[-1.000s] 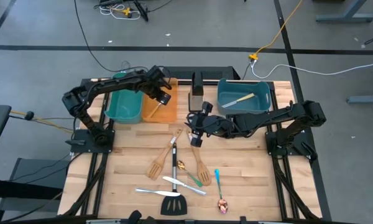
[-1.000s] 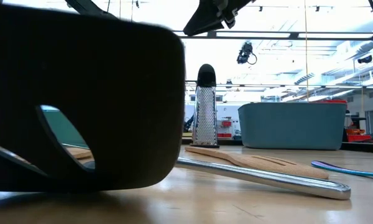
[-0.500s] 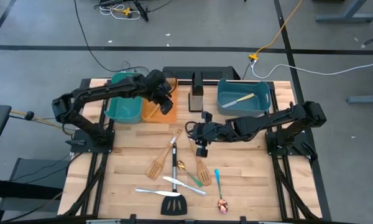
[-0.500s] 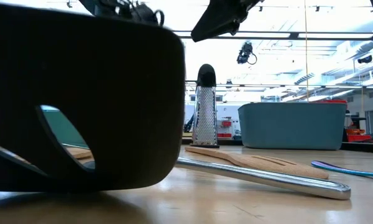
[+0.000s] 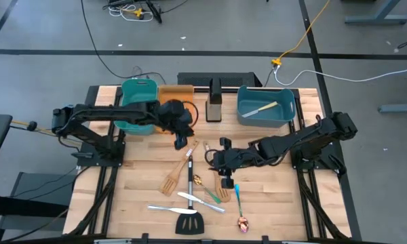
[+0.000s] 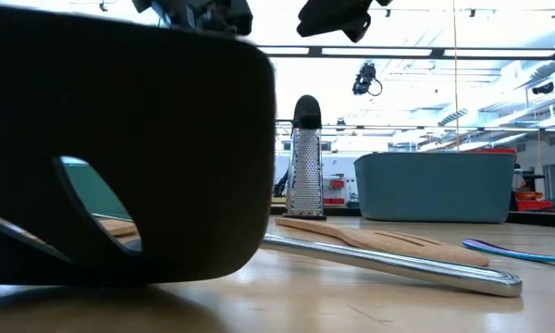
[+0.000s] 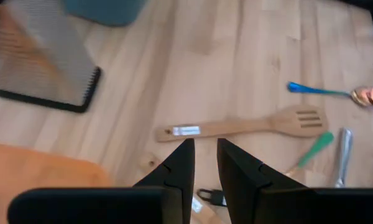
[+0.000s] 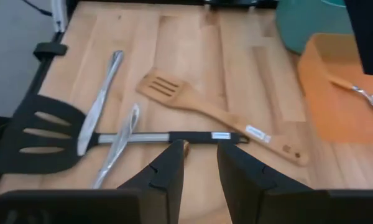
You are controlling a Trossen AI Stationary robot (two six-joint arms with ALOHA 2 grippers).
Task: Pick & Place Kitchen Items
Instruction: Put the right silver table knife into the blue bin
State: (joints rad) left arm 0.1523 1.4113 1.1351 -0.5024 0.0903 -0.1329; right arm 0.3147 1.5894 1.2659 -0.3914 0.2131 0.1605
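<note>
My left gripper [image 5: 181, 140], jaws slightly apart & empty, hangs nr the orange bin [image 5: 174, 95]. My right gripper [image 5: 225, 181], jaws apart, empty, over wooden spatula [image 5: 220, 184].

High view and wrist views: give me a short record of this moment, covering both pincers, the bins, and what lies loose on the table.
left pincer: open, empty, above the table near the orange bin
right pincer: open, empty, above the loose utensils, pointing at the black turner
blue bin: holds a knife
orange bin: holds a spoon
loose on table: turner, wooden spatulas, blue-handled spoon, others
grater: upright between orange and blue bins
</note>
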